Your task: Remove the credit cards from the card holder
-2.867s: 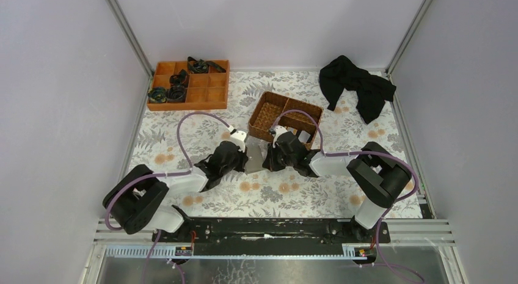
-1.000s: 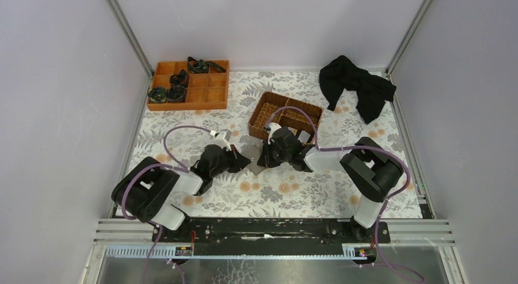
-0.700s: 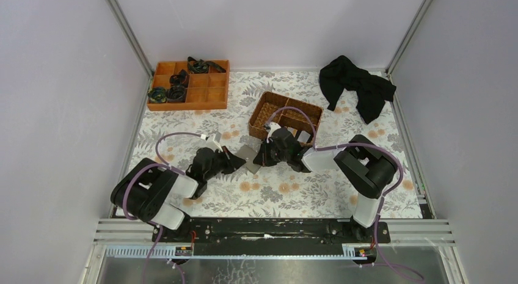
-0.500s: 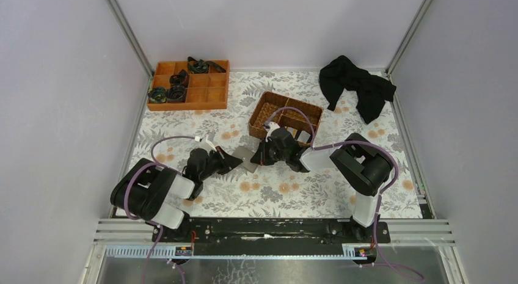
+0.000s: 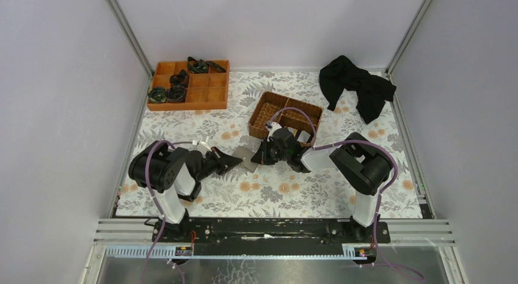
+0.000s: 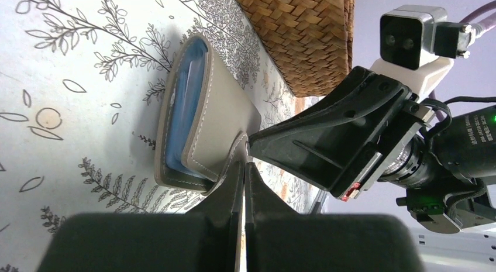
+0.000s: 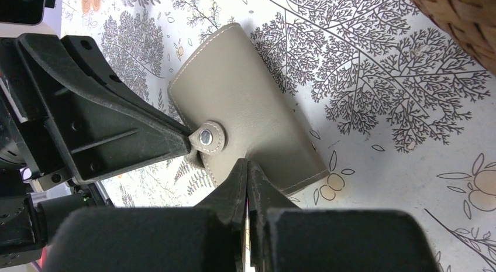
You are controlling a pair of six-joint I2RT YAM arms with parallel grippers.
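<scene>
Lying on the floral worktop just beside the wicker basket, the card holder is being met from both sides: the left fingers are pinching its snap tab, while the right fingers, pressed together, are touching its cover edge

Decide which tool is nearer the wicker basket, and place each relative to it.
Right. The right tool sits just in front of the wicker basket; the left tool lies farther out, beyond the card holder.
</scene>
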